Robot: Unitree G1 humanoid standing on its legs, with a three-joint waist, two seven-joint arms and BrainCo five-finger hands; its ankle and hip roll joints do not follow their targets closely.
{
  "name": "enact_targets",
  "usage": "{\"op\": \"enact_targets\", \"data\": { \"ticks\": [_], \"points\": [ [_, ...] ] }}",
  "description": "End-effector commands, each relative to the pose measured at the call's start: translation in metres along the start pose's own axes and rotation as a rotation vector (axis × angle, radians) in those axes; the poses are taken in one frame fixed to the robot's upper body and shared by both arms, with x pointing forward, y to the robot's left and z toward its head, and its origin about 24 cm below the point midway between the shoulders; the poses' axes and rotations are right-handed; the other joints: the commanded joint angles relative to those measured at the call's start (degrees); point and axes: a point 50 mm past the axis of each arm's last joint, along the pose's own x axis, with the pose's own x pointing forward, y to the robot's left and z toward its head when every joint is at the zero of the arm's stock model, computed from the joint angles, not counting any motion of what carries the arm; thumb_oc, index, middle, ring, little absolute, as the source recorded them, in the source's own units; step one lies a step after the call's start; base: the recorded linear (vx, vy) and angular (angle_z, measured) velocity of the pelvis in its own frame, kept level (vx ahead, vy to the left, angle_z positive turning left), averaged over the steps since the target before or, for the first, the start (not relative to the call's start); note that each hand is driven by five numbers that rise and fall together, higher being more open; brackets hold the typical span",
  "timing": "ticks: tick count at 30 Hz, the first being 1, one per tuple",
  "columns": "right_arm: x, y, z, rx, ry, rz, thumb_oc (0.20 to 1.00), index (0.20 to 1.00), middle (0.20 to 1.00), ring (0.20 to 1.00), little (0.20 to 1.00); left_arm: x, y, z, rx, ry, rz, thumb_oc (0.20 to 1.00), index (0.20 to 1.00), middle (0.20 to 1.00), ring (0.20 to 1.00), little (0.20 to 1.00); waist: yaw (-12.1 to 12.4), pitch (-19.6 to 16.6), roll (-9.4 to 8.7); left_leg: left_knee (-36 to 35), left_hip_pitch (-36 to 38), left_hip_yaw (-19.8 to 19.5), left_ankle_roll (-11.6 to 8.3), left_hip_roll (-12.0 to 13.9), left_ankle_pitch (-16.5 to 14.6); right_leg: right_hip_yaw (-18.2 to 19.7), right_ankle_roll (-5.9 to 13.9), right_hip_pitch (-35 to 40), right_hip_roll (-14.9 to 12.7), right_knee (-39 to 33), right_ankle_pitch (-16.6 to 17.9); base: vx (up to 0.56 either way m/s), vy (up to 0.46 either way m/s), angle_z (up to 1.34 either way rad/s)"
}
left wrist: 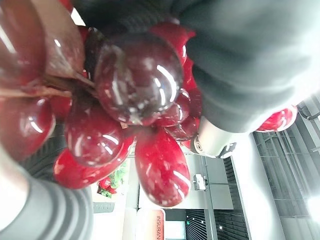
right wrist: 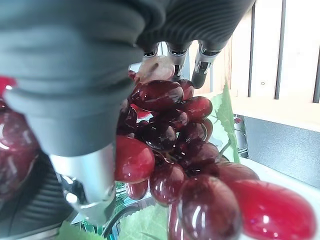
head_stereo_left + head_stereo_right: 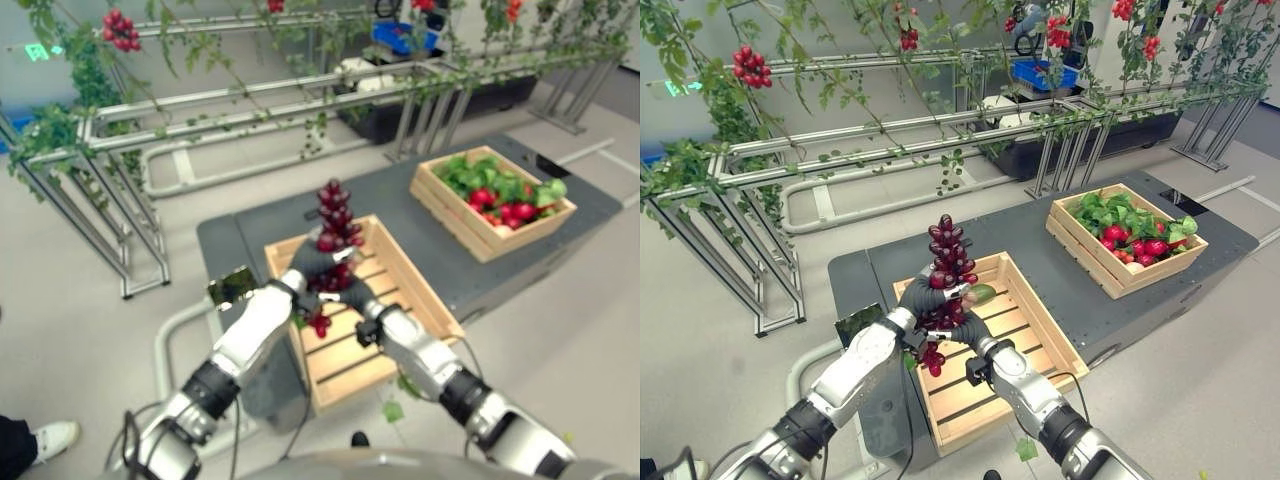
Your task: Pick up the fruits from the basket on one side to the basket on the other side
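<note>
Above the near wooden basket, both hands meet around one bunch of dark red grapes, which stands upright between them and clear of the slats. From the left comes the left hand, its fingers curled round the middle of the bunch; the left wrist view shows the glossy grapes pressed right up against its dark cover. From the right, the right hand reaches in underneath, fingers and thumb open around the same bunch, with a few grapes hanging below the two hands. Its own wrist view shows dark fingertips resting against the top berries and a green leaf beside them. Something small and green sits just beside the left hand, too small to tell what it is.

Further along the dark grey worktop, well apart to the right, stands the second wooden basket, heaped with red fruit and green leaves. Beyond the worktop run metal rails twined with vines and hung with red clusters.
</note>
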Motion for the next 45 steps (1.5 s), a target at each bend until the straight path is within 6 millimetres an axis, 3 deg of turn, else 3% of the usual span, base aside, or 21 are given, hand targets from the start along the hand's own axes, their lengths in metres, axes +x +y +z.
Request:
{"op": "enact_targets", "data": {
  "ticks": [1,14,16,19,20,21,22,26,27,28,29,31,45],
  "points": [
    [0.016,0.011,0.042,-0.008,-0.185,0.011,0.200,0.200,0.200,0.200,0.200,0.021,-0.028,0.050,-0.087,-0.232,-0.108,0.200,0.200,0.200,0.200,0.200,0.27,-1.76,-1.13,1.30,-0.01,-1.64,2.02,-2.77,-6.89,2.69,2.57,3.68,0.15,0.75,-8.83,0.00,0.000,0.00],
    [0.011,0.003,0.038,-0.025,-0.175,-0.025,0.200,0.200,0.200,0.200,0.200,0.015,-0.022,0.043,-0.096,-0.206,-0.093,0.203,0.203,0.203,0.203,0.203,0.28,-2.49,-1.55,1.30,1.00,-1.55,2.22,-2.74,-7.67,2.56,2.57,4.46,0.16,0.97,-9.27,0.00,0.001,0.00],
    [0.011,0.002,0.037,-0.023,-0.174,-0.029,0.200,0.200,0.200,0.200,0.200,0.015,-0.022,0.041,-0.102,-0.202,-0.091,0.410,0.410,0.410,0.410,0.410,0.27,-2.42,-1.75,1.51,0.70,-1.50,2.16,-2.88,-7.26,2.66,2.61,4.15,0.05,1.15,-8.81,0.00,0.000,0.00],
    [0.010,0.001,0.035,-0.019,-0.171,-0.037,0.200,0.200,0.200,0.200,0.200,0.013,-0.021,0.039,-0.106,-0.194,-0.083,0.555,0.555,0.555,0.555,0.555,0.24,-2.50,-1.65,1.29,1.31,-1.51,2.34,-2.81,-7.87,2.64,2.61,4.62,0.16,1.09,-9.32,0.00,0.010,0.00],
    [0.009,0.000,0.036,-0.020,-0.174,-0.039,0.200,0.200,0.200,0.200,0.200,0.013,-0.020,0.039,-0.106,-0.194,-0.080,0.677,0.677,0.677,0.677,0.677,0.26,-2.37,-1.74,1.51,0.85,-1.45,2.23,-2.93,-7.33,2.65,2.70,4.20,0.02,1.26,-8.81,0.04,0.018,0.00],
    [0.008,-0.001,0.035,-0.020,-0.170,-0.043,0.200,0.200,0.200,0.200,0.200,0.012,-0.019,0.038,-0.107,-0.193,-0.076,0.937,0.937,0.937,0.937,0.937,0.26,-2.49,-1.56,1.25,1.33,-1.45,2.33,-2.78,-7.88,2.52,2.67,4.60,0.07,1.12,-9.29,-0.04,0.016,0.00],
    [0.008,-0.002,0.035,-0.021,-0.172,-0.046,0.200,0.200,0.200,0.200,0.200,0.012,-0.019,0.038,-0.107,-0.194,-0.073,1.000,1.000,1.000,1.000,1.000,0.28,-2.37,-1.69,1.47,0.89,-1.41,2.22,-2.90,-7.36,2.59,2.74,4.15,-0.03,1.29,-8.79,0.00,0.000,0.00],
    [0.007,-0.004,0.034,-0.020,-0.171,-0.060,0.200,0.200,0.200,0.200,0.200,0.012,-0.017,0.038,-0.114,-0.194,-0.061,1.000,1.000,1.000,1.000,1.000,0.35,-2.33,-1.75,1.45,0.84,-1.42,2.30,-2.95,-7.33,2.60,2.77,4.03,-0.01,1.31,-8.79,0.01,0.008,0.00],
    [0.007,-0.005,0.034,-0.017,-0.171,-0.063,0.200,0.200,0.200,0.200,0.200,0.012,-0.017,0.037,-0.117,-0.194,-0.057,0.495,0.495,0.495,0.495,0.495,0.35,-2.43,-1.64,1.26,1.27,-1.46,2.45,-2.86,-7.87,2.58,2.70,4.43,0.06,1.18,-9.25,-0.05,0.013,0.00],
    [0.007,-0.005,0.035,-0.017,-0.174,-0.064,0.200,0.200,0.200,0.200,0.200,0.011,-0.016,0.038,-0.119,-0.198,-0.053,0.495,0.495,0.495,0.495,0.495,0.36,-2.30,-1.76,1.51,0.79,-1.40,2.35,-3.03,-7.34,2.73,2.76,3.99,-0.01,1.35,-8.74,0.04,0.011,0.00],
    [0.007,-0.005,0.034,-0.019,-0.173,-0.066,0.200,0.200,0.200,0.200,0.200,0.011,-0.016,0.037,-0.120,-0.197,-0.049,0.319,0.319,0.319,0.319,0.319,0.36,-2.34,-1.60,1.25,1.31,-1.46,2.48,-2.88,-7.88,2.69,2.70,4.43,0.07,1.18,-9.19,0.00,0.000,0.00],
    [0.007,-0.005,0.035,-0.026,-0.178,-0.066,0.200,0.200,0.200,0.200,0.200,0.011,-0.015,0.037,-0.118,-0.196,-0.044,0.200,0.200,0.200,0.200,0.200,0.33,-2.29,-1.53,1.22,1.34,-1.51,2.54,-2.90,-7.89,2.81,2.72,4.36,0.07,1.19,-9.17,0.02,0.007,0.00],
    [0.001,-0.008,0.046,-0.054,-0.233,-0.064,0.200,0.200,0.200,0.200,0.200,0.011,-0.009,0.038,-0.111,-0.206,-0.019,0.200,0.200,0.200,0.200,0.200,-0.11,-2.41,-1.54,1.35,0.83,-1.28,2.48,-3.00,-7.43,3.17,2.89,3.68,-0.20,1.32,-8.67,-0.01,0.004,0.00]
  ]
}}
